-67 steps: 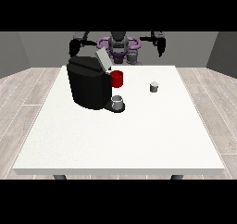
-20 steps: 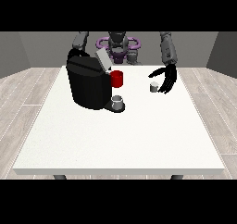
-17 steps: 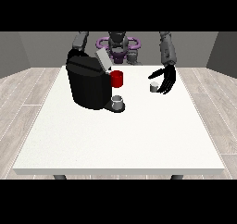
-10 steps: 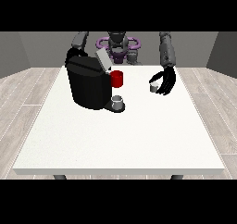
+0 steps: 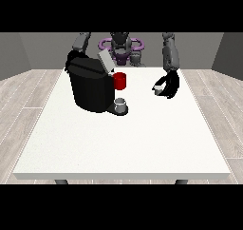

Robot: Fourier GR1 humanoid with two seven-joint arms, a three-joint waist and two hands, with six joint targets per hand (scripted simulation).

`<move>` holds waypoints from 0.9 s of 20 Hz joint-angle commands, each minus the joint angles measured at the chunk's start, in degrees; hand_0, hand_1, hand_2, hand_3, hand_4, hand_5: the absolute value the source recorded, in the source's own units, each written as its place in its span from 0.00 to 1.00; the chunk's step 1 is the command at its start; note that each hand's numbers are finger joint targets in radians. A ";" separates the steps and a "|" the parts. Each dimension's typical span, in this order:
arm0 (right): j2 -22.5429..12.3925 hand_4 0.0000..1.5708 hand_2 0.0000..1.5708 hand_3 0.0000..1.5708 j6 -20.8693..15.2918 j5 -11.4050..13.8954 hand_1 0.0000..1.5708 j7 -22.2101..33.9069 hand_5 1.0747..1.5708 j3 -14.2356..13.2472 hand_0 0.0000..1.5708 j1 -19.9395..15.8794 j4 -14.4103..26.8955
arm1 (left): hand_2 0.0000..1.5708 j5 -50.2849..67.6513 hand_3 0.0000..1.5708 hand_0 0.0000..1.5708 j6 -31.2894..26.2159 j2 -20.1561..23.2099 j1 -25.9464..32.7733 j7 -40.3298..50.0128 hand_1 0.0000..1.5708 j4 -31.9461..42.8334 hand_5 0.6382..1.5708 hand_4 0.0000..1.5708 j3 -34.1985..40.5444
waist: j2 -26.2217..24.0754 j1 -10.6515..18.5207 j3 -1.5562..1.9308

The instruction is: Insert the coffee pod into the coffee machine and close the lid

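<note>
Curled around the coffee pod point(image 5: 157, 88), my hand at the view's right point(image 5: 170, 85) sits low over the white table point(image 5: 123, 143), toward its far right part. Its dark fingers bend inward toward the left, and the small pale pod shows at their tips, right against them, with the palm behind it. Whether the pod rests on the tabletop or is lifted just off it, I cannot tell. My forearm point(image 5: 169, 57) comes down to that hand from the far edge of the table, nearly upright.

My other hand, at the view's right's opposite side, is at the view's left point(image 5: 72, 59), just behind the far left top corner of the coffee machine point(image 5: 91, 84); most of it is hidden by the machine, and I cannot tell how its fingers lie.

That machine is a bulky black block standing on the far left part of the table, well apart from the pod. Its grey lid point(image 5: 105, 62) stands tilted up, open, at the machine's top right. A red part point(image 5: 120, 81) sticks out from the machine's right side, and below it a small grey cup point(image 5: 120, 104) stands on the machine's dark base, near the front right corner.

Between the machine and the pod lies bare white tabletop. My torso point(image 5: 121, 47) shows beyond the table's far edge, with a purple ring around it.
</note>
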 commanded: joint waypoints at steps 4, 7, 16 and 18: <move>1.08 0.27 0.00 0.00 -0.41 0.02 0.00 0.63 1.00 1.09 0.00 0.82 -1.88 | 0.82 -3.15 0.75 0.75 -0.05 1.96 -2.39 -0.84 0.75 4.08 1.00 0.26 -0.25 | -0.25 -1.10 -0.15; -0.32 0.28 0.00 0.00 1.45 -2.69 0.00 -1.73 1.00 -2.35 0.00 1.38 3.26 | 0.91 -3.42 0.90 0.84 -1.41 0.59 -1.76 -3.19 0.84 1.70 1.00 0.35 -1.28 | -1.77 1.15 -0.13; -0.31 0.28 0.00 0.00 1.14 -0.71 0.00 -1.32 1.00 -0.60 0.00 1.14 7.30 | 0.87 -1.53 0.85 0.82 -12.05 0.02 -11.80 2.25 0.82 -2.34 1.00 0.35 -1.01 | -6.24 0.11 -0.12; -0.93 0.29 0.00 0.00 1.47 -1.37 0.00 -3.37 1.00 -1.93 0.00 2.02 8.40 | 0.84 -2.01 0.83 0.80 -11.59 0.67 -10.05 -1.02 0.80 -4.02 1.00 0.34 -1.15 | -6.49 1.38 -0.12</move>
